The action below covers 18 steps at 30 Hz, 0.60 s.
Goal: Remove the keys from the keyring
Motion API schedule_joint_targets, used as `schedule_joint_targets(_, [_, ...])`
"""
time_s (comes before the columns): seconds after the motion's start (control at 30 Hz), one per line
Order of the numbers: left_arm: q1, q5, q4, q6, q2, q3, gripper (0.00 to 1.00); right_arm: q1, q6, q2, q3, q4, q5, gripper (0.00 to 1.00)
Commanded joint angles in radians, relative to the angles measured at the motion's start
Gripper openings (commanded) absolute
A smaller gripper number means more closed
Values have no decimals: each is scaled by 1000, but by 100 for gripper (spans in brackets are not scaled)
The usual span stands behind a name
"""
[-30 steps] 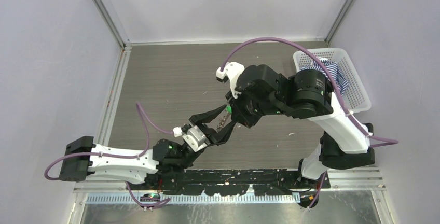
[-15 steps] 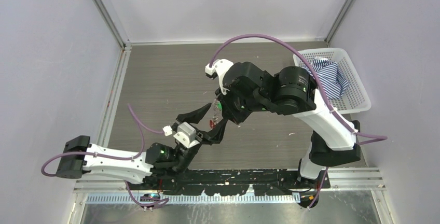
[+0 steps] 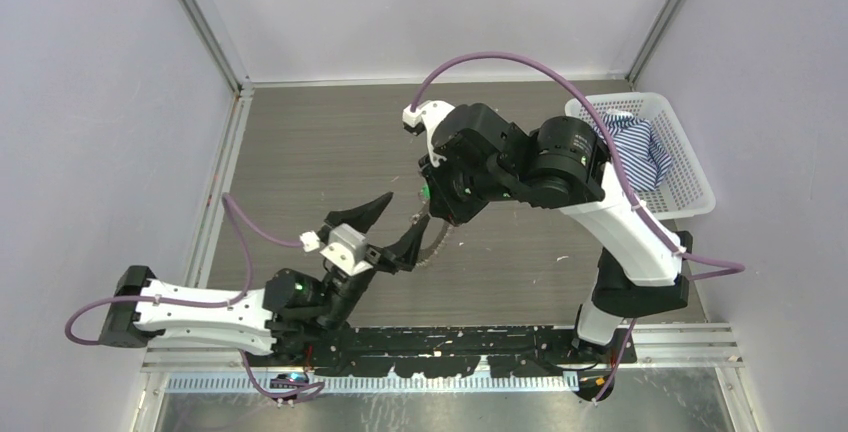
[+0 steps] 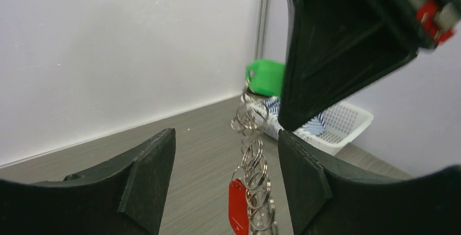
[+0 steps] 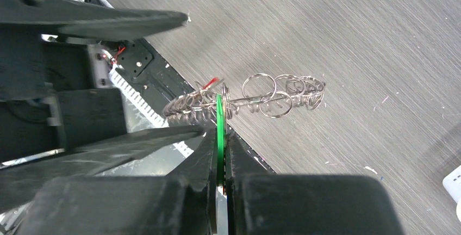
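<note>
Since a second ago my left arm has drawn back to the left, and my right hand (image 5: 219,137) has followed with the bunch. The keys (image 5: 261,96) hang in the air above the bench (image 3: 320,152): small silvery loops strung on the thin keyring (image 5: 247,103), their green head (image 4: 266,77) clenched flat in my right hand. My left hand (image 3: 408,214) is spread wide, the string dangling between its fingers (image 4: 147,175), seemingly touching neither. I judge it light, floppy and slippery; a flat head gives better hold than wire. The left wrist view shows a red tab (image 4: 238,205) low on the string and a basket (image 4: 348,123) behind; the right wrist view shows the wire through the loops.
</note>
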Motion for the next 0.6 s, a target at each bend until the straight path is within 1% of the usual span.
schedule_joint_targets(0.0, [-3,-20,-128,-78,-70,85,70,-14,20,-4,28,-143,-9,1])
schedule_joint_targets(0.1, [-3,-12,-153,-79,-52,101,70,-16,22,3,41,-143,-16,1])
schedule_joint_targets(0.23, [-3,-15,-121,-54,-15,95,71,-17,29,8,49,-142,-37,1])
schedule_joint_targets(0.37, [-2,14,3,38,16,45,70,-16,33,8,53,-141,-65,1])
schedule_joint_targets(0.5, [-1,162,189,149,19,-45,69,-17,37,7,53,-143,-93,1])
schedule_joint_targets(0.57, [-1,212,227,196,15,-67,68,-17,40,4,51,-143,-111,1])
